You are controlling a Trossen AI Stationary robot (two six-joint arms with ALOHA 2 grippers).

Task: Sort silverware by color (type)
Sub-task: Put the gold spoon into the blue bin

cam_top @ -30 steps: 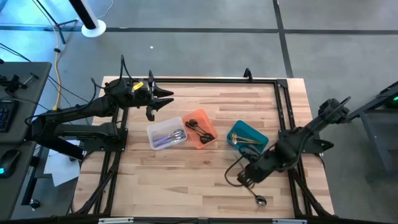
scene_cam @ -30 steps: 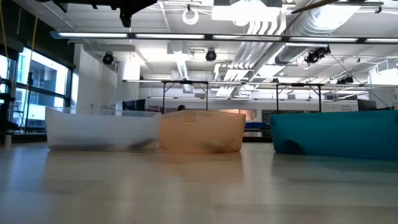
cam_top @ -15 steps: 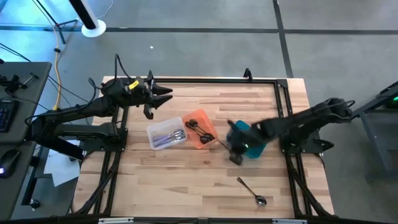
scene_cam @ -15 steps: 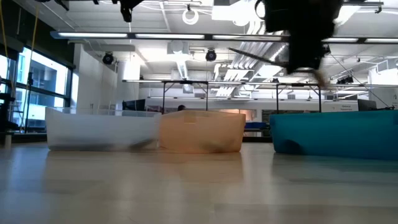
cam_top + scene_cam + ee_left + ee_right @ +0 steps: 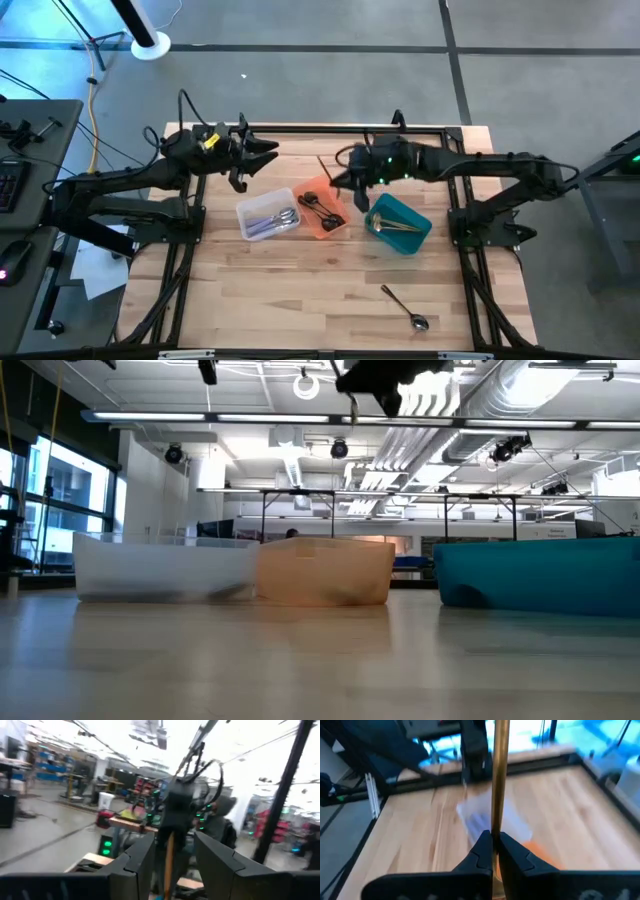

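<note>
My right gripper (image 5: 346,187) hangs high over the table, just beyond the orange bin (image 5: 322,207), and is shut on a thin gold utensil (image 5: 500,770). In the high view that utensil (image 5: 326,170) points toward the far left. Black pieces lie in the orange bin, silver ones in the clear bin (image 5: 267,215), gold ones in the teal bin (image 5: 398,223). One spoon (image 5: 403,306) lies flat on the table near the near edge. My left gripper (image 5: 262,155) waits open at the far left, facing the right gripper. My right gripper pinches the gold utensil's handle (image 5: 495,822) between its two fingertips (image 5: 481,845). The handle runs across the fingers and sticks out well past them. The utensil is lifted clear of table and bins; which end is in the hold is hidden by the fingers.
The three bins stand in a row mid-table; in the low view they are the clear bin (image 5: 165,565), the orange bin (image 5: 325,570) and the teal bin (image 5: 535,570). A black frame (image 5: 340,128) edges the table. Bare wood lies in front of the bins.
My right gripper has risen from the table's near right, beside the lying spoon, and swung over the teal bin toward the far left, ending above the orange bin's far side with the gold utensil. The lying spoon stayed put. My left gripper has barely moved.
</note>
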